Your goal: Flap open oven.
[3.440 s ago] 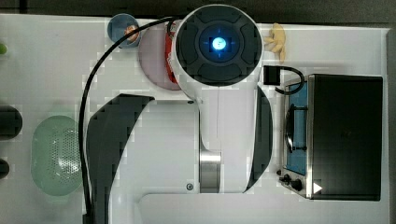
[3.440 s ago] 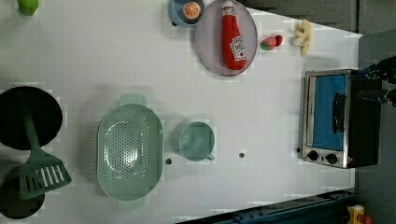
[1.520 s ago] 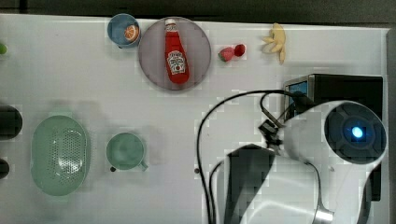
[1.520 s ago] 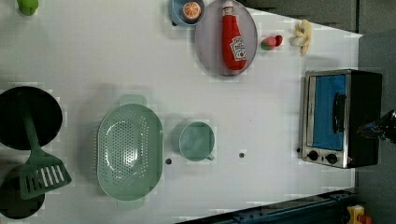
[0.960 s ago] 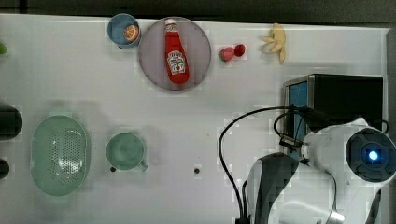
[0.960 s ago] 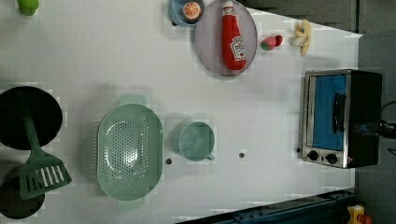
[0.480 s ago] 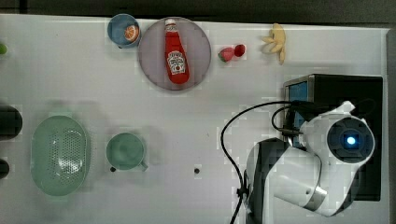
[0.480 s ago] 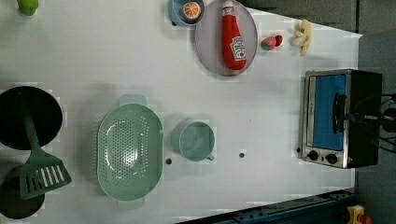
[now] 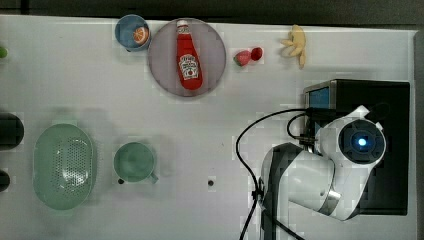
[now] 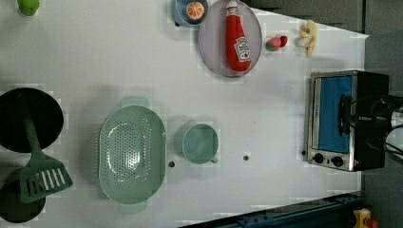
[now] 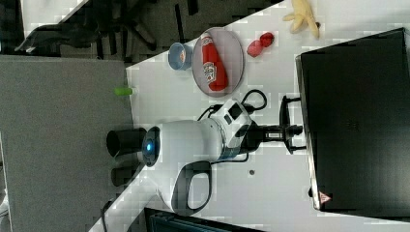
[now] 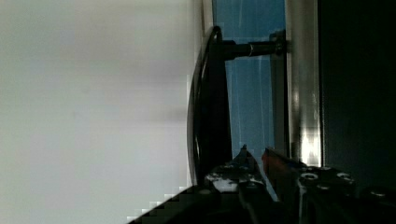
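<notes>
We see the oven [image 10: 349, 121] standing at the left view's right edge of the white table [image 10: 119, 61], its blue glass door [image 10: 335, 114] shut against the steel frame and facing the table's open middle. Its two black knobs [image 10: 328, 159] sit low on the front in the left view. The black bar handle [image 12: 210, 102] stands off the glass on short posts; in the right view it shows as a thin black bracket [image 11: 286, 124] just off the oven's front edge.

The gripper [image 12: 256, 161] is at the handle. In the wrist view one fingertip [image 12: 243, 156] lies just beside the bar, between it and the glass, and the other lies closer to the steel frame; the jaws stand only a little apart, with a narrow slit between them. Whether they actually pinch or touch the bar we cannot tell, as the contact point is hidden; it looks as though the bar is beside the jaws and not between them. In the right view the gripper [image 11: 290, 129] reaches almost straight down toward the handle's middle.

Farther out on the table we see a green cup [image 10: 199, 143], a green colander [image 10: 132, 160], a plate [image 10: 209, 47] with a ketchup bottle [image 10: 236, 37], and a banana [image 10: 308, 37].
</notes>
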